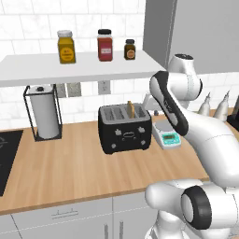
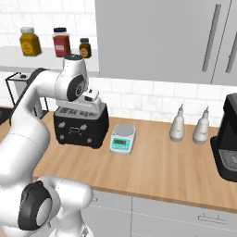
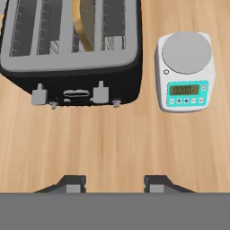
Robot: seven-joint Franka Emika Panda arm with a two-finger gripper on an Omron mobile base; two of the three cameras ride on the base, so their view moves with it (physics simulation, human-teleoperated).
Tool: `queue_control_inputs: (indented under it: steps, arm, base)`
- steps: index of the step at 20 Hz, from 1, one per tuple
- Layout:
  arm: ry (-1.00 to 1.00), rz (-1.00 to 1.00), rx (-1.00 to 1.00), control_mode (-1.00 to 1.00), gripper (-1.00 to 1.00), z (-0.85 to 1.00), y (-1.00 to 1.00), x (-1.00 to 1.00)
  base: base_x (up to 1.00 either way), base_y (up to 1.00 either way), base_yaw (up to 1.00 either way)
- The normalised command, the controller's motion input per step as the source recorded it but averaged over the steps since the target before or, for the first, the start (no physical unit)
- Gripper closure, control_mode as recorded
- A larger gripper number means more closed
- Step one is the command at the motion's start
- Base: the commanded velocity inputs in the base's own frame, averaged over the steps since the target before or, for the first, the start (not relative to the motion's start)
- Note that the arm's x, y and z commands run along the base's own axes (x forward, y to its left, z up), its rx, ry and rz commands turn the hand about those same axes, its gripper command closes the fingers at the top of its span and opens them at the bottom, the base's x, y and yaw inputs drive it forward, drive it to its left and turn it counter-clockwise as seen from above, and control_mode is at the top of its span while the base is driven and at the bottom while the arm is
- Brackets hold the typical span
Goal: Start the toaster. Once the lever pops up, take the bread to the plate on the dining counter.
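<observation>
Hand hovering spread and empty above the bench, just in front of the toaster.

Bread is standing upright in a slot right of the middle, its top poking above the toaster. Two levers are sitting on the toaster's front; pressing the left one instead of the right would likely heat empty slots, and a glancing push could slide the toaster back on the smooth wooden bench. Scale is sitting just right of the toaster, near enough to get knocked. White tiles are lining the far wall, with jars on a shelf above.
</observation>
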Motion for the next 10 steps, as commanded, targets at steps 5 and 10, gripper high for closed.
queue_control_inputs:
  steps: [5,10]
  arm:
    - [-0.10,0.00,0.00,-1.00,-1.00,-0.10,0.00,0.00]
    - [-0.19,0.00,0.00,-1.00,-1.00,-0.48,0.00,0.00]
  base:
    - [0.00,0.00,0.00]
    - [0.00,0.00,0.00]
